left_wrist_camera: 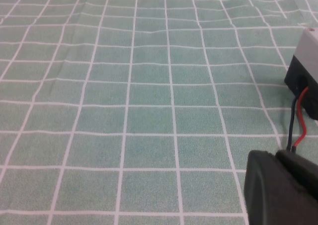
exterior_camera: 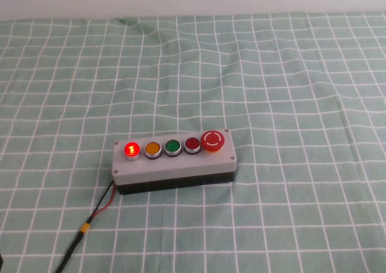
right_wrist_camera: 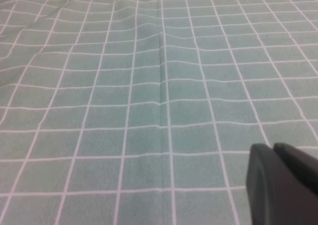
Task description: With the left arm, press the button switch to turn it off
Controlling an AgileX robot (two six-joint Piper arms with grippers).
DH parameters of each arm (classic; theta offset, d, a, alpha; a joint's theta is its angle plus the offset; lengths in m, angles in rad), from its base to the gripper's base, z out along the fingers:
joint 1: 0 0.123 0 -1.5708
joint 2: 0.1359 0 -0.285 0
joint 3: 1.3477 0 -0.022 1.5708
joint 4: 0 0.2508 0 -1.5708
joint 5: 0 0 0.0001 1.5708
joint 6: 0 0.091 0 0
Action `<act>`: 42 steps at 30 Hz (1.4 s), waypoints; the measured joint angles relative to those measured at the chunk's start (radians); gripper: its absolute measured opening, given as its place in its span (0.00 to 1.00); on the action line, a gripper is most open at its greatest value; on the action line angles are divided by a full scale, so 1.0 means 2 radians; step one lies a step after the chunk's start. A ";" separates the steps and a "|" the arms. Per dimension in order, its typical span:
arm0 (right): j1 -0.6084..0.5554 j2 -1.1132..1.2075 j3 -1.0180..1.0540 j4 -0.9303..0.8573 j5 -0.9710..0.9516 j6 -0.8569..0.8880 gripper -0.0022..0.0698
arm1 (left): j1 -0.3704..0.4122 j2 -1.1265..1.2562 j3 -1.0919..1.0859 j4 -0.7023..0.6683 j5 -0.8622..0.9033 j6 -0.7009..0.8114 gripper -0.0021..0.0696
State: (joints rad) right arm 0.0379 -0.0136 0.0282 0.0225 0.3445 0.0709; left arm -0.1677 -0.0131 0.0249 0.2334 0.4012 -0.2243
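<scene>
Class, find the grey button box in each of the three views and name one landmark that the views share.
High view: the grey button box sits at centre, left gripper and right gripper unseen.
Left wrist view: its corner shows at the right edge, above the left gripper.
Right wrist view: absent; only the right gripper.
Shared landmark: the green checked cloth.

The button switch [exterior_camera: 131,149] is a small round red translucent button with a chrome ring. It is lit, glowing bright red with a pale mark at its centre. It stands raised at the left end of a row of five buttons on a grey box [exterior_camera: 175,166], farthest from the large red mushroom button [exterior_camera: 213,141]. Nothing touches it.

The left gripper [left_wrist_camera: 280,187] shows only in its own wrist view, as a black bulk low over the cloth near the box's wired end. The right gripper [right_wrist_camera: 283,183] likewise shows only in its wrist view, over bare cloth.
</scene>
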 joint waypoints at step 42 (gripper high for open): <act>0.000 0.000 0.000 0.000 0.000 0.000 0.01 | 0.000 0.000 0.000 0.000 -0.157 0.000 0.03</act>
State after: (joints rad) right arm 0.0379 -0.0136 0.0282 0.0225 0.3445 0.0709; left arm -0.1677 -0.0131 0.0249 0.2334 0.0867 -0.2243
